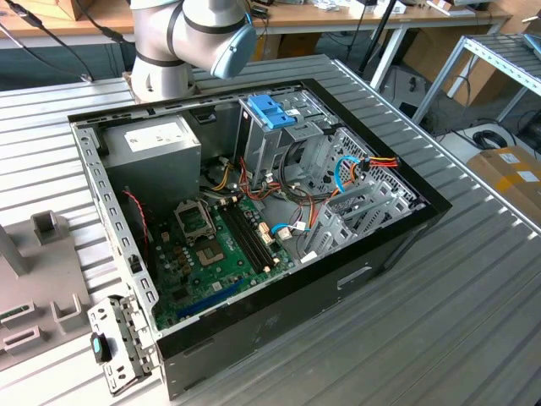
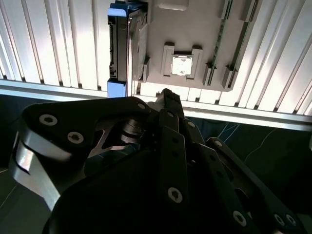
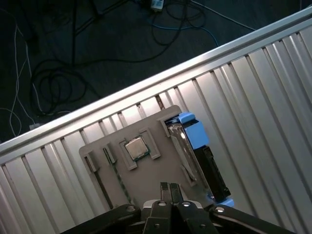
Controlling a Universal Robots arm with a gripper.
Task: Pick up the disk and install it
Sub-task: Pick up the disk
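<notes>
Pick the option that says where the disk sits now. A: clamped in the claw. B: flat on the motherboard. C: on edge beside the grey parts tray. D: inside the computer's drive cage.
C: in both wrist views the disk stands on edge at the grey parts tray, near the processor chip, apart from the claw.

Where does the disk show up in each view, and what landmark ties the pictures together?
Second wrist view: the disk stands on edge in a slot of the grey holder plate.
First wrist view: the disk stands on edge along one side of the grey holder plate.
Exterior view: the grey holder plate lies cut off at the exterior view's left edge.
Shared landmark: the grey holder plate.
</notes>
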